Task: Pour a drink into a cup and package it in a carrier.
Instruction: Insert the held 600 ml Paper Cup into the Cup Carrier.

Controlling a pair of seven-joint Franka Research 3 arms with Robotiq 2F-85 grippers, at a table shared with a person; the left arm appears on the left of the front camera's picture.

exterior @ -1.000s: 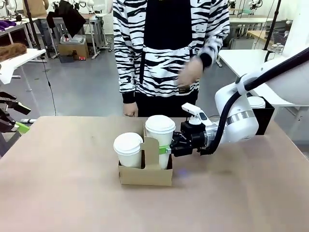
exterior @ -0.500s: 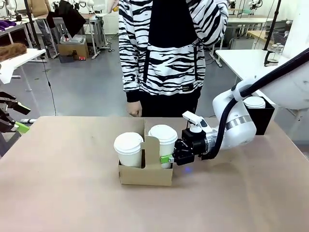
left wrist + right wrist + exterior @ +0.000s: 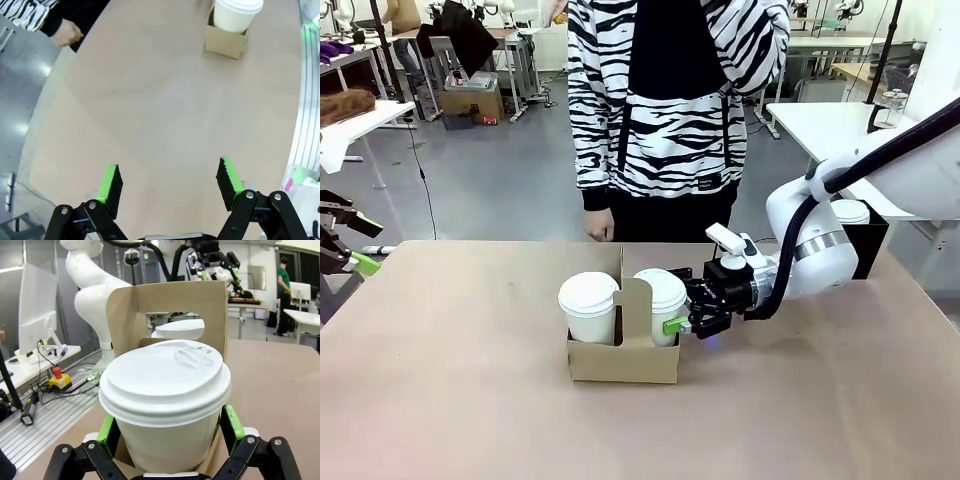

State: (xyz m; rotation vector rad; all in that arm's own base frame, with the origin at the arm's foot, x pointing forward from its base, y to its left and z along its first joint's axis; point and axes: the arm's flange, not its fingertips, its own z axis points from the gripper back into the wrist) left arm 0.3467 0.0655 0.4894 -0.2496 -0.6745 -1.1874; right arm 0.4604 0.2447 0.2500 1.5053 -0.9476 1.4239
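Tan table [image 3: 470, 400], lab behind. Left gripper [image 3: 170, 182] splayed, grasping nothing, hovering over bare tabletop. Right arm reaches in low from right; right gripper [image 3: 682, 318] at cup [image 3: 661, 303], green pads flanking its sides, whether clenched or released cannot tell. Cup sits lidded in right slot of carrier [image 3: 623, 355]; second lidded cup [image 3: 590, 306] in left slot. Person [image 3: 665, 110] stands at far edge.

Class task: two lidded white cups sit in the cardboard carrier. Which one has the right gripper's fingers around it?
The cup in the carrier's right-hand slot: the right gripper brackets it with a green pad on each side. The other lidded cup, beyond the handle, sits in the left-hand slot.
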